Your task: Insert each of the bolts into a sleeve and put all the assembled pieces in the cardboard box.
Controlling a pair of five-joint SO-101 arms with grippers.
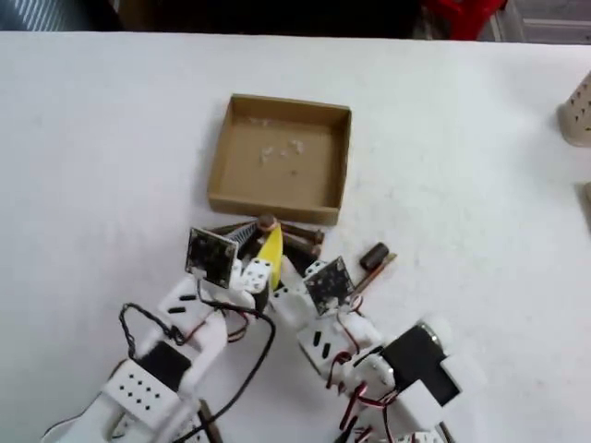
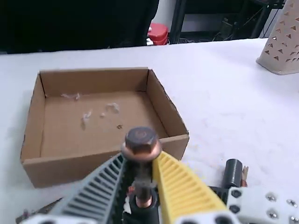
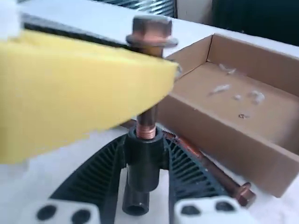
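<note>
Both pinch: my left gripper holds the bolt upright, my right gripper holds the sleeve round its tip.

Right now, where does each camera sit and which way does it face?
High view: fixed overhead, looking down on the cardboard box, left arm, right arm.
Left wrist view: faces the box; left gripper clamps the bolt.
Right wrist view: low, toward the box; right gripper holds the sleeve.
Wrist views share bolt, box.
</note>
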